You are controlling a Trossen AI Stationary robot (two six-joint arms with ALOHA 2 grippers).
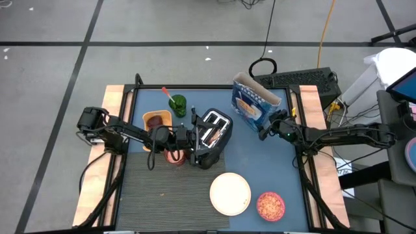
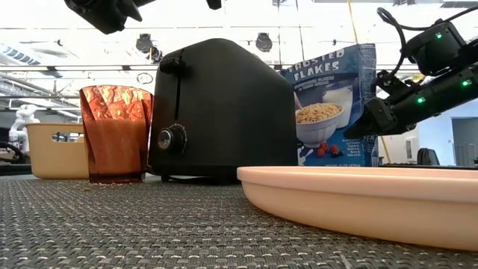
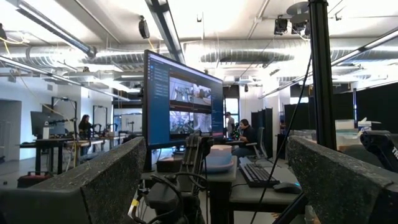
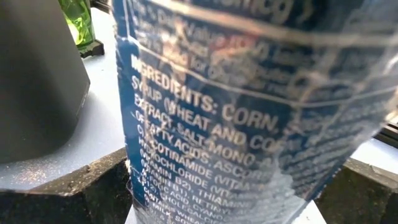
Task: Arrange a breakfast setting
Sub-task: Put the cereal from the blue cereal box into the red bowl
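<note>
The cream plate (image 1: 230, 193) and the pink bowl of cereal (image 1: 270, 205) are set at the desk's (image 1: 279, 162) near edge. The cereal box (image 1: 255, 103) is at the right gripper's (image 1: 265, 129) open fingers; the left gripper's (image 1: 184, 138) fingers are spread well above the toaster (image 1: 212, 137). The box is best kept upright.

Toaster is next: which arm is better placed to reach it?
Left, probably. The left gripper hovers well above the toaster, jaws open and empty. The right gripper is farther off, at the cereal bag.
</note>
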